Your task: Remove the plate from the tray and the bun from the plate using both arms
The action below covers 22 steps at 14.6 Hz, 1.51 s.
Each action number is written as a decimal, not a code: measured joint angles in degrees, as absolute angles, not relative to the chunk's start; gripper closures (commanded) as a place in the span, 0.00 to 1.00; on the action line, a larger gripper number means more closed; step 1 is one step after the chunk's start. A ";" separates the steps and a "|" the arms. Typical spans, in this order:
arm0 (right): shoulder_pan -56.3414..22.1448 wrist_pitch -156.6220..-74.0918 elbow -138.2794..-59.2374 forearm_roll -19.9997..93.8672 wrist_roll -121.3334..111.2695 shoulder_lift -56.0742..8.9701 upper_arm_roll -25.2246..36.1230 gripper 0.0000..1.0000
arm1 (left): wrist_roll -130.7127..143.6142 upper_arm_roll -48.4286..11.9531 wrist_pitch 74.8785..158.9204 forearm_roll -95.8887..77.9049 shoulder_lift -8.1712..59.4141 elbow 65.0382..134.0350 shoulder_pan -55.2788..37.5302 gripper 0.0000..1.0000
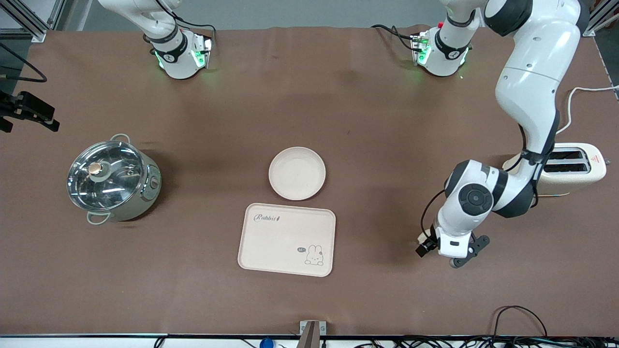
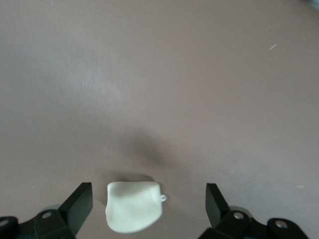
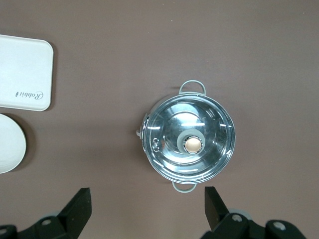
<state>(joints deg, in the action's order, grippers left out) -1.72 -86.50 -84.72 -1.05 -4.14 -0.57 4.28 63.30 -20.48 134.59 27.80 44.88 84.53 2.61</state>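
Two claws spread wide, neither gripping anything.
My left claw (image 2: 148, 201) hovers low over the small cream-white bun (image 2: 133, 205) on the brown worktop (image 1: 377, 121); my right claw (image 3: 147, 203) waits above the lidded steel pot (image 3: 188, 142). Round cream plate (image 1: 297, 173) lies close to the rectangular rabbit tray (image 1: 286, 239).

Even, soft overhead light fills the room, and the brown counter (image 1: 367, 125) shows faint broad shadows. The pot's glass lid (image 1: 105, 175) throws white glare, as it does from the right wrist. Green lamps glow at both arm bases. The left wrist view is hazy; the bun (image 2: 133, 205) casts a blurred shadow.
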 measured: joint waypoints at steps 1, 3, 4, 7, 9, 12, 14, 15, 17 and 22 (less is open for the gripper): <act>-1.86 -86.49 -84.71 -1.05 -4.14 -0.56 4.28 0.00 | 61.20 -20.59 133.54 27.80 43.36 84.29 2.62 0.00; -1.98 -86.49 -84.70 -1.05 -4.14 -0.56 4.28 0.00 | 54.82 -20.69 129.77 27.70 39.60 83.51 2.70 0.00; -1.98 -86.49 -84.70 -1.05 -4.14 -0.56 4.28 0.00 | 51.54 -20.70 127.76 27.06 37.40 83.14 2.86 0.00; -1.98 -86.45 -84.72 -1.05 -4.14 -0.56 4.31 0.00 | 40.61 -20.71 121.54 22.11 30.82 82.35 4.84 0.00; -1.98 -86.41 -84.73 -1.05 -4.14 -0.57 4.35 0.00 | 33.89 -20.73 116.08 19.29 26.11 82.04 6.43 0.00; -1.98 -86.37 -84.74 -1.05 -4.13 -0.57 4.37 0.00 | 27.36 -20.79 106.76 13.90 18.80 81.69 7.91 0.00; -1.97 -86.37 -84.75 -1.05 -4.13 -0.57 4.38 0.00 | 22.83 -20.87 101.29 10.80 14.05 81.47 8.60 0.00; -1.96 -86.37 -84.76 -1.05 -4.12 -0.57 4.41 0.00 | 19.62 -21.07 99.29 9.78 11.92 81.44 9.67 0.00; -1.96 -86.37 -84.76 -1.05 -4.12 -0.56 4.42 0.00 | 12.34 -21.26 96.59 7.86 8.72 81.43 11.90 0.00; -1.94 -86.37 -84.78 -1.05 -4.11 -0.57 4.45 0.00 | 7.91 -17.64 88.46 4.56 4.08 81.58 9.37 0.00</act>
